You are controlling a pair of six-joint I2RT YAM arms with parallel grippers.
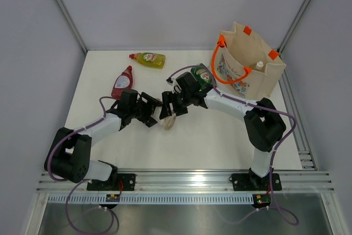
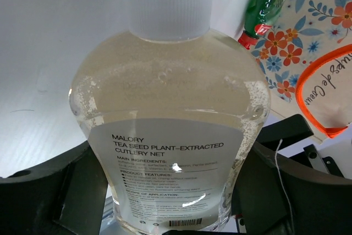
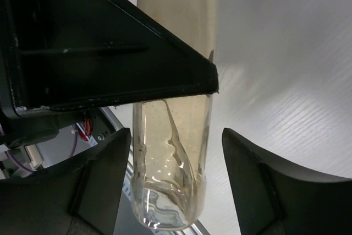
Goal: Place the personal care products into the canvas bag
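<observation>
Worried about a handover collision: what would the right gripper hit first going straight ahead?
Probably the clear amber bottle, already between its fingers; the left gripper holding it looks beyond, depth unclear.

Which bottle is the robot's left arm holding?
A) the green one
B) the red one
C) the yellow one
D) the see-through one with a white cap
D: the left gripper pinches the see-through bottle in its jaws; the red bottle and yellow bottle lie on the table.
</observation>
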